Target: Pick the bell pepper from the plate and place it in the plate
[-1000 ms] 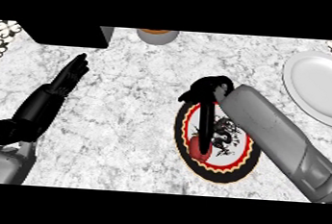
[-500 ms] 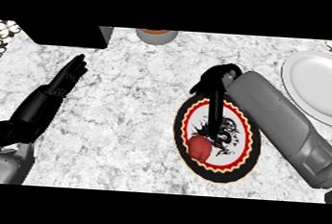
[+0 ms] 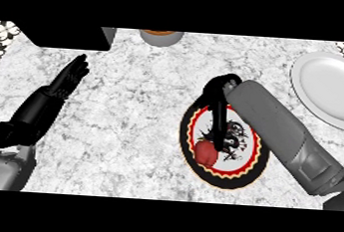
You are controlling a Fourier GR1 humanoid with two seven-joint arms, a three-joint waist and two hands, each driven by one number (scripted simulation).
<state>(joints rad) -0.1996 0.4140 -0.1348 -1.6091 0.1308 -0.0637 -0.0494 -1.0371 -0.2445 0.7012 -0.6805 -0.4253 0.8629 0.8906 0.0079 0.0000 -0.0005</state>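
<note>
Over the patterned plate (image 3: 234, 179), the right robot hand (image 3: 220, 98) hangs at the end of its grey forearm, which crosses the plate's right half on a diagonal from the near right. Its fingers point down and toward the near side, and their tips reach the red bell pepper (image 3: 205, 152); the one I can make out is straight, its tip beside the pepper's right side, though the dark fingers merge with the plate's black pattern, so I cannot tell whether they have closed round it. The pepper sits on the left part of that plate, inside the red and black rim, and has not been lifted. Coming from above like this suits a small round thing lying in a shallow dish: the fingers can close on it without scraping the rim.

Far to the right lies the white plate (image 3: 331, 85), bare on what shows of it and partly cut by the view's edge, the likely place to set the pepper down. Between the two plates is only marbled table (image 3: 130, 135), so the carry looks unobstructed; the forearm itself covers much of that path.

At the left, the left robot hand (image 3: 66, 81) rests on the table, fingers straight and pointing away, holding nothing. Along the far edge stand a black box (image 3: 65, 34) and a grey cup (image 3: 161, 36), both well apart from the work.
</note>
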